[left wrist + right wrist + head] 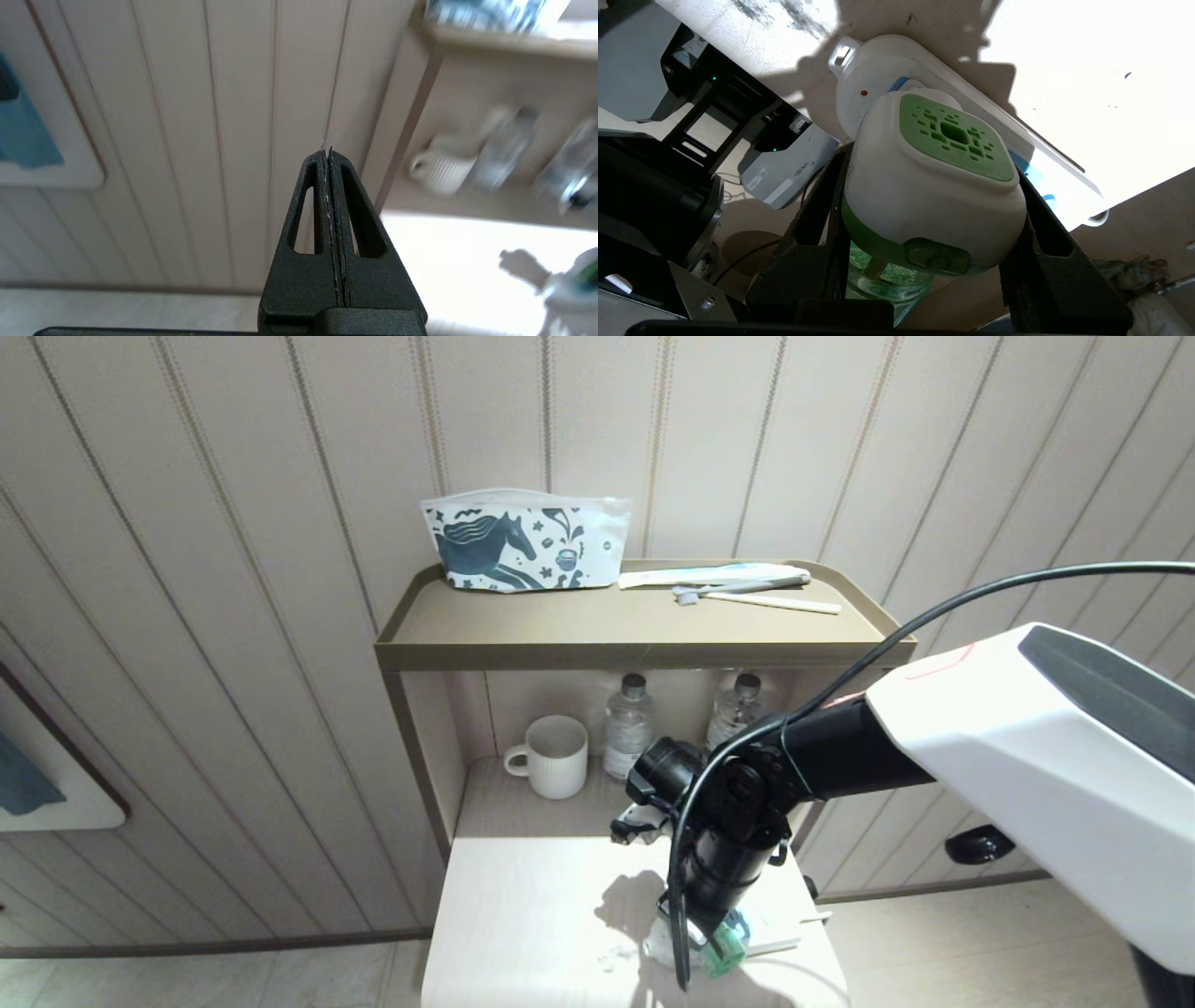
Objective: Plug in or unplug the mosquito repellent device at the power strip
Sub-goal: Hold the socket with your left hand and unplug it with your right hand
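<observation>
Mosquito repellent device (931, 186), small white-headed plug-in unit with green vented face and translucent green liquid bottle, sat clamped between the right gripper's (930, 210) two black fingers, one on each flank of the white head, right over the rounded end of the long flat white plastic power strip (1041, 172) near the table's front edge. Whether the prongs were seated couldn't be told; best handling looked like keeping the unit square to the strip, moving straight along the prong axis, no twisting. Left gripper (330, 156) hung off to the side with jaws pressed together, empty.
</observation>
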Controlling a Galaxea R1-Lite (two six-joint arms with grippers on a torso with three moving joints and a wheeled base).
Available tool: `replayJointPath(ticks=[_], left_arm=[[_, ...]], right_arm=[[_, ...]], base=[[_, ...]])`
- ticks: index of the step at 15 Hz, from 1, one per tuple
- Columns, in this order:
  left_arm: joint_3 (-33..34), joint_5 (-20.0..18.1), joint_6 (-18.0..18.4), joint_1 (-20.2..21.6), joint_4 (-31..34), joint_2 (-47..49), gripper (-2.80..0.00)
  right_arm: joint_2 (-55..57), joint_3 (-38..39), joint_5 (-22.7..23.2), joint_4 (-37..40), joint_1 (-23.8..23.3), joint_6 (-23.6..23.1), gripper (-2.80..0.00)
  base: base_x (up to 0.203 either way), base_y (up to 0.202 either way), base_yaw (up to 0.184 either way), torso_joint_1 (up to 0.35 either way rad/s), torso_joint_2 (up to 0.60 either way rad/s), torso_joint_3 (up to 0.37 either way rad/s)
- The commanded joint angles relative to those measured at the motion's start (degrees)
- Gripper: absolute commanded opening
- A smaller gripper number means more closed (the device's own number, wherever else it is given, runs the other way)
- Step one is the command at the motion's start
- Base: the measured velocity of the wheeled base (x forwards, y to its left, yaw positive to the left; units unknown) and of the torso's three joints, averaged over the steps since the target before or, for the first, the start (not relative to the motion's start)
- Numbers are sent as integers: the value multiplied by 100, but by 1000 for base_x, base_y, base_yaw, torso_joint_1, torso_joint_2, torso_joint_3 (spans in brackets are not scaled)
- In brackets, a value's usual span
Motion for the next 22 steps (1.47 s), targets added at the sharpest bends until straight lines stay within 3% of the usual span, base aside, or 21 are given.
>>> replayJointPath(ticks=[1, 4, 7, 8, 11, 14, 16, 18, 22], left_arm=[[-709, 28, -110, -137, -180, 1526, -280], [-911, -105, -152, -317, -897, 3249, -280], [-623, -542, -191, -459, -2264, 4975, -280], [-352, -666, -226, -678, -2905, 5458, -280], [482, -832, -363, -1849, -4161, 5911, -280], [866, -522, -596, -3391, -4529, 6217, -280], [1137, -370, -702, -4101, -4928, 6603, -280], [1246, -314, -737, -4536, -5244, 7055, -280], [1250, -221, -713, -4960, -6463, 8579, -280]], right_arm=[[-77, -14, -3, 20, 13, -6, -280], [-107, -2, 6, 22, 13, 2, -280], [-121, 22, 6, 22, -31, 2, -280], [-121, -11, 14, 15, -46, 2, -280], [-145, -26, 14, 13, -54, 2, -280], [-157, -103, 17, 13, -57, 2, -280], [-129, -172, 23, 13, -57, 2, -280], [-92, -211, 14, 13, -54, 2, -280], [-59, -383, 41, 31, -75, 10, -280]], base=[[0, 0, 0, 0, 0, 0], [0, 0, 0, 0, 0, 0], [0, 0, 0, 0, 0, 0], [0, 0, 0, 0, 0, 0], [0, 0, 0, 0, 0, 0], [0, 0, 0, 0, 0, 0], [0, 0, 0, 0, 0, 0], [0, 0, 0, 0, 0, 0], [0, 0, 0, 0, 0, 0]])
